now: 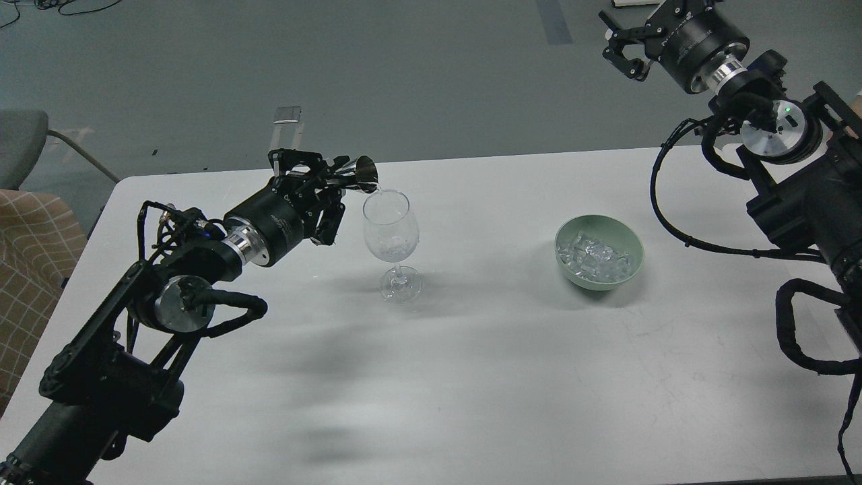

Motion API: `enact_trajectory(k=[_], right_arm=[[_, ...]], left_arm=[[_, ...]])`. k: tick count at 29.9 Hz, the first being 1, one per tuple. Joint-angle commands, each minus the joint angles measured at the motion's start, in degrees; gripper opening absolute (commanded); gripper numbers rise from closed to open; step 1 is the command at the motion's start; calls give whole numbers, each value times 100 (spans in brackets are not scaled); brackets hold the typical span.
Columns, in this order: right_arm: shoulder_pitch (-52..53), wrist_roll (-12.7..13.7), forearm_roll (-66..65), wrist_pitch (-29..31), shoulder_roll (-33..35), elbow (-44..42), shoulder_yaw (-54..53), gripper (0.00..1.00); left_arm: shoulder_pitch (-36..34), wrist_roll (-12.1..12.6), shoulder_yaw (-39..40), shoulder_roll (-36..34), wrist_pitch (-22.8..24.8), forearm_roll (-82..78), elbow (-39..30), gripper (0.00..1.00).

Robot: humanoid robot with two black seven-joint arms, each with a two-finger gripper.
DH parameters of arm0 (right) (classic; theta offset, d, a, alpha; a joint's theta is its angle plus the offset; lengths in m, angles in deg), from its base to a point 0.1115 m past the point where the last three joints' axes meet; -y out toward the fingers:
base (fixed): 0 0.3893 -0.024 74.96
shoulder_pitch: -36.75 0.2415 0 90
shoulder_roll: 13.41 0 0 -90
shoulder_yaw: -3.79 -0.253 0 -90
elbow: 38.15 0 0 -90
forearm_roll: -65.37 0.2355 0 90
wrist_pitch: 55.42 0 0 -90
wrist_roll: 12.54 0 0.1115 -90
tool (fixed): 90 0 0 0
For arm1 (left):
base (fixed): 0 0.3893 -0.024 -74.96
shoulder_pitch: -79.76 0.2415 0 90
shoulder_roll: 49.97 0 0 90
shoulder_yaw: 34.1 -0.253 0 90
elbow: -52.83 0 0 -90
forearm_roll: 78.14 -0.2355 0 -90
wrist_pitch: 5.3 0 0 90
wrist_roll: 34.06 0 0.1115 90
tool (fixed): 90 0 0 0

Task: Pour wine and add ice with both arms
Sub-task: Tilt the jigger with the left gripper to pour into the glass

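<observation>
Left pincer (330,178) grips a small metal jigger (353,173), tipped on its side so that its open mouth sits just over the rim of the wine glass (391,232). A thin thread of wine (377,188) shows at the jigger's lip, at the glass rim; how much liquid lies in the bowl of the glass cannot be told. The wine glass stands upright on the white counter (471,370), towards the far edge and left of the middle.

Right pincer (623,50) is raised beyond the far right corner of the counter, well apart from everything on it. Its fingers stand spread, with nothing between them.

Ice (592,254) lies as a heap of clear chunks in a pale green bowl (630,246). That bowl rests on the counter to the right of the wine glass, apart from it.
</observation>
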Motion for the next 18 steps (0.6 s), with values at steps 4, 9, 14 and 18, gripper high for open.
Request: enact_trajectory(k=[4, 9, 14, 18], right_arm=[[4, 0, 0, 0, 0, 5, 0, 100], [4, 0, 0, 0, 17, 14, 0, 100], [21, 0, 0, 0, 17, 66, 0, 100], [12, 0, 0, 0, 17, 75, -17, 100]], left_arm=[[7, 0, 0, -35, 169, -392, -35, 10], [-1, 9, 9, -61, 204, -410, -62, 10], [-28, 9, 9, -123, 221, -471, -70, 10], [-72, 9, 9, -158, 257, -568, -97, 10]])
